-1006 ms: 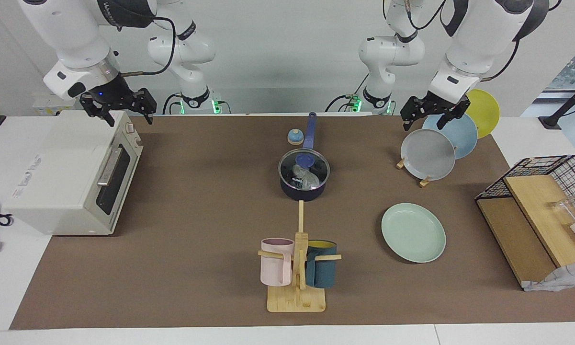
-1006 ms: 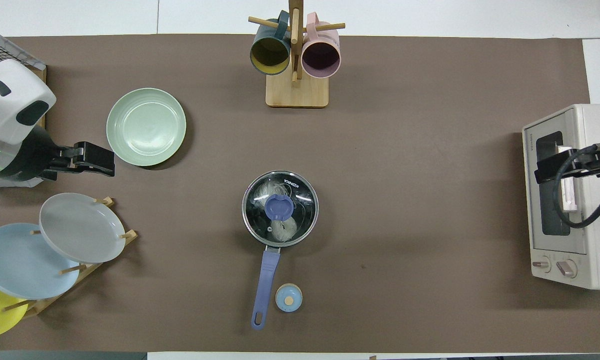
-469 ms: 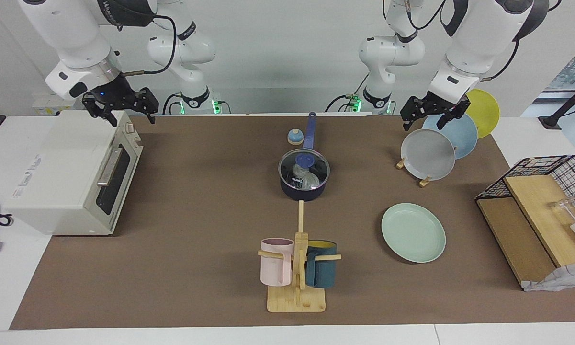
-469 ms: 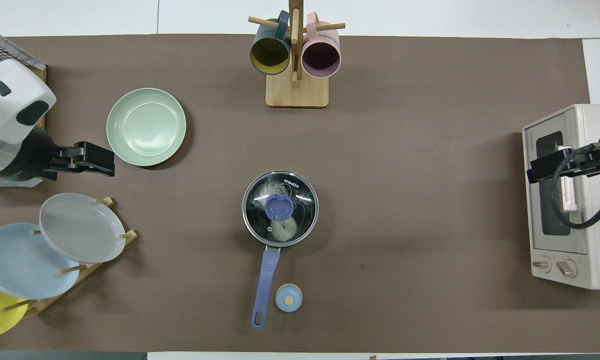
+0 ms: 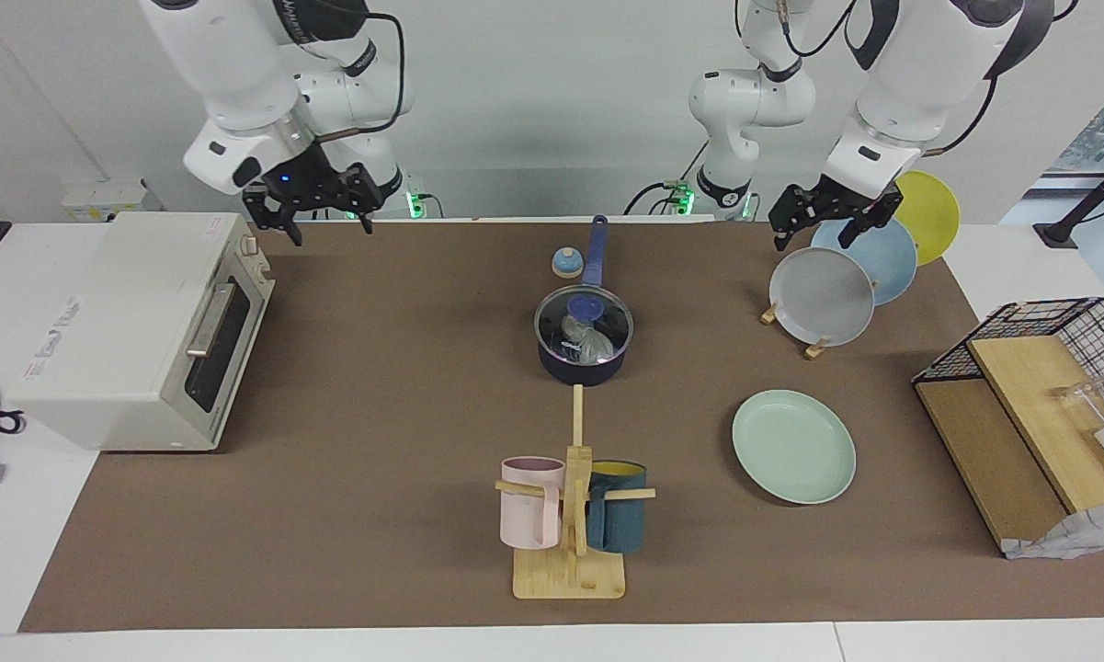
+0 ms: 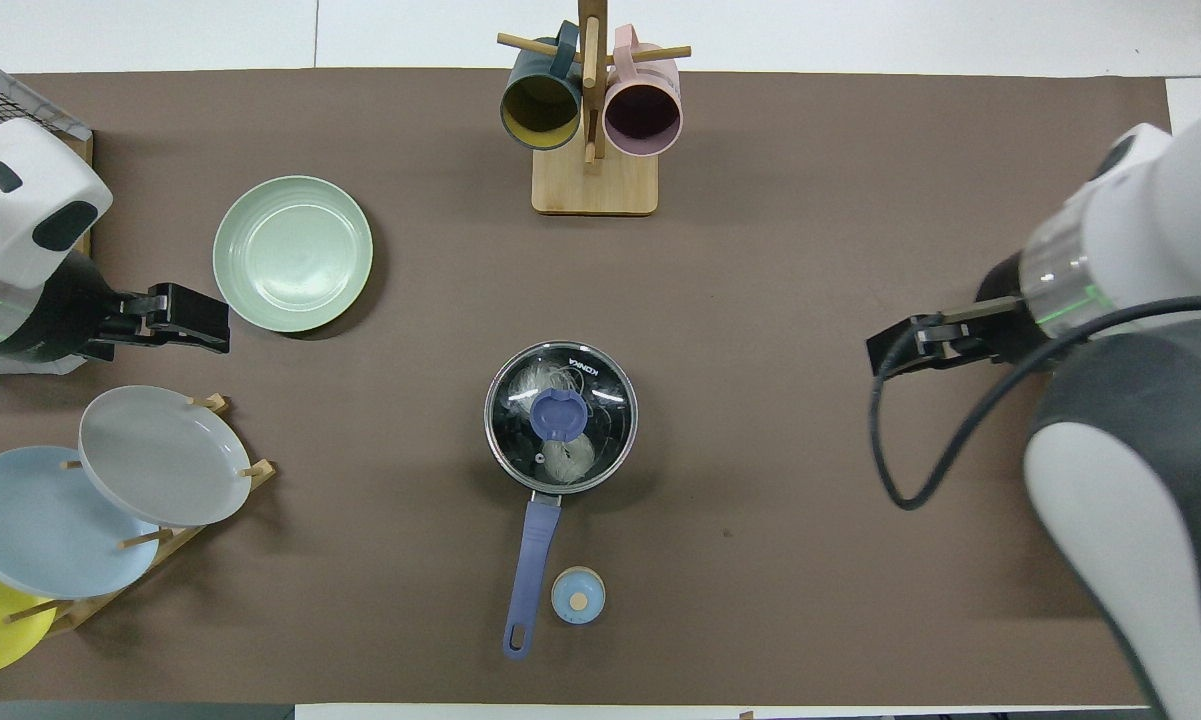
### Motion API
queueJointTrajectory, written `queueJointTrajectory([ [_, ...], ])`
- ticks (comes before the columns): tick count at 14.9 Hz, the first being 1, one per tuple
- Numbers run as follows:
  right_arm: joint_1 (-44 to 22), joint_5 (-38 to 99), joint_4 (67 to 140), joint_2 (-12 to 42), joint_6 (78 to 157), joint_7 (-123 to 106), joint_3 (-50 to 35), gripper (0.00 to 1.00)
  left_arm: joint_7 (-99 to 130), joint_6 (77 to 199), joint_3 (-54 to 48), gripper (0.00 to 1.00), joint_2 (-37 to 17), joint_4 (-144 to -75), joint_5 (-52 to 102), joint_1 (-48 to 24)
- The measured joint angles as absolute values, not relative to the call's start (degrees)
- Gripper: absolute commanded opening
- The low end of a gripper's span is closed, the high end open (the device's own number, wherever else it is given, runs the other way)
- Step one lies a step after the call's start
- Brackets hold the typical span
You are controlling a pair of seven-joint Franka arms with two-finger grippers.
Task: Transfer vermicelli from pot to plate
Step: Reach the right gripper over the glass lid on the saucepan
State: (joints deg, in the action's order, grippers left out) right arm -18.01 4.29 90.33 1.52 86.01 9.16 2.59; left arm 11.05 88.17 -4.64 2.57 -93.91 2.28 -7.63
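Note:
The dark navy pot (image 5: pixel 581 360) stands mid-table with its long blue handle (image 5: pixel 596 248) toward the robots, and also shows in the overhead view (image 6: pixel 532 545). A glass lid with a blue knob (image 5: pixel 586 305) (image 6: pixel 558 413) covers it. The whitish vermicelli (image 5: pixel 590 342) (image 6: pixel 570 457) shows through the lid. The mint-green plate (image 5: pixel 793 446) (image 6: pixel 292 253) lies empty toward the left arm's end. My right gripper (image 5: pixel 326 223) (image 6: pixel 890 350) is open, up in the air beside the toaster oven. My left gripper (image 5: pixel 813 234) (image 6: pixel 205 328) is open and waits above the plate rack.
A toaster oven (image 5: pixel 138 331) stands at the right arm's end. A mug tree (image 5: pixel 570 515) with a pink and a teal mug stands at the edge farthest from the robots. A rack holds grey (image 5: pixel 823 296), light blue and yellow plates. A small blue bell (image 5: pixel 566 263) lies beside the pot's handle. A wire basket (image 5: pixel 1057 322) is at the left arm's end.
My right gripper has moved from above the toaster oven toward the middle of the table. The left arm, pot, lid and plate have not moved.

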Motion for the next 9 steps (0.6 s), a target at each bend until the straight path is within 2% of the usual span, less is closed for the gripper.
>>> queueJointTrajectory([
  [4,-25.68,4.33,83.48,9.37,87.66,19.63,2.18,1.00,11.05,88.17,-4.64,1.00,2.58,-93.91,2.28,-7.63],
  [9,-34.50,4.33,79.64,17.45,97.50,31.42,2.03,1.00,11.05,88.17,-4.64,1.00,2.58,-93.91,2.28,-7.63],
])
